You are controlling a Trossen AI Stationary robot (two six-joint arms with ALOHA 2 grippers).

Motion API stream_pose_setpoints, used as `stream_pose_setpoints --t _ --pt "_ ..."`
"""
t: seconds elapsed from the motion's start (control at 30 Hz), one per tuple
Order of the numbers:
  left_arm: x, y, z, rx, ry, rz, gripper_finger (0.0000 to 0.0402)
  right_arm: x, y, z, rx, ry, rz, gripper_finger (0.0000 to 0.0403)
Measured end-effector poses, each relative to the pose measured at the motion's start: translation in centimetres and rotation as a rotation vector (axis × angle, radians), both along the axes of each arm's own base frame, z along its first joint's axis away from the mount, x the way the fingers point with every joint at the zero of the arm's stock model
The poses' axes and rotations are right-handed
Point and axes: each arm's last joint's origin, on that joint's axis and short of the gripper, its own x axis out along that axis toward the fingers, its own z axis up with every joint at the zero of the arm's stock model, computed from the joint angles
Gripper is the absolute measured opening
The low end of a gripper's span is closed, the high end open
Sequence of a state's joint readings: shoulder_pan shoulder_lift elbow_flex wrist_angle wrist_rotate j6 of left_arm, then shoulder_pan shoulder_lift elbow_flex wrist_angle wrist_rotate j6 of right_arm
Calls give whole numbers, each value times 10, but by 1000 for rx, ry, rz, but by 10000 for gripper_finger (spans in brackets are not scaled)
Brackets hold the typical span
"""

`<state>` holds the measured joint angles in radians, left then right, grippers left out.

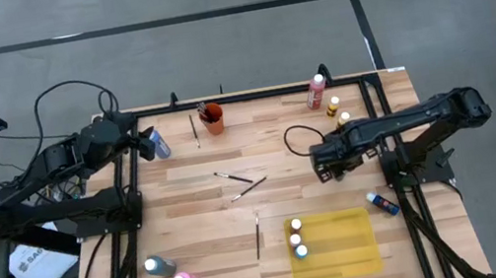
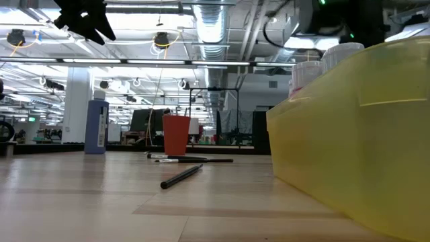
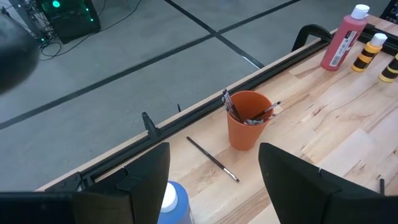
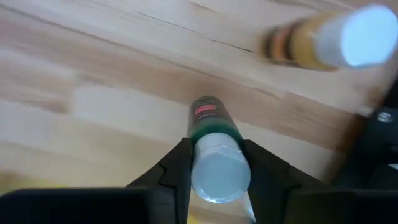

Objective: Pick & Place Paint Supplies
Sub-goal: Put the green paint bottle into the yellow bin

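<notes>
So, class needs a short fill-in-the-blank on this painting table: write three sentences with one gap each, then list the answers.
1. The right gripper is around a bottle with a ____ body.
2. The orange cup holds ____.
3. The bottles with white caps in the yellow tray number ____.

Missing words: green; paintbrushes; three
</notes>
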<state>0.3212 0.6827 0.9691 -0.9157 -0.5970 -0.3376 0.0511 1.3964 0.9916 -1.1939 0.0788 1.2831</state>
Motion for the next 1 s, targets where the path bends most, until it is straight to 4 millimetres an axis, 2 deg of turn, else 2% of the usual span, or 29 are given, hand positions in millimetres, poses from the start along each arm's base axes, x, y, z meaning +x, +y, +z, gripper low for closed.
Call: stream_pose_setpoints --t 0.1,0.23,0.4,0.53,0.7,0.83,1.0 --pt "0 0 0 0 0 0 237 11 7 22 7 -93 29 110" --pt "0 0 0 0 0 0 237 28 28 59 36 -289 86 110" --pt "0 0 0 1 1 0 237 37 66 95 128 -516 85 110" --pt "0 0 0 9 15 -9 237 35 102 112 242 -634 80 110" --pt "0 0 0 22 38 -26 237 28 144 112 371 -664 44 110" --pt "0 0 0 23 39 -28 237 32 173 96 412 -634 54 110" --pt "0 0 0 22 39 -28 237 45 195 74 360 -574 154 110"
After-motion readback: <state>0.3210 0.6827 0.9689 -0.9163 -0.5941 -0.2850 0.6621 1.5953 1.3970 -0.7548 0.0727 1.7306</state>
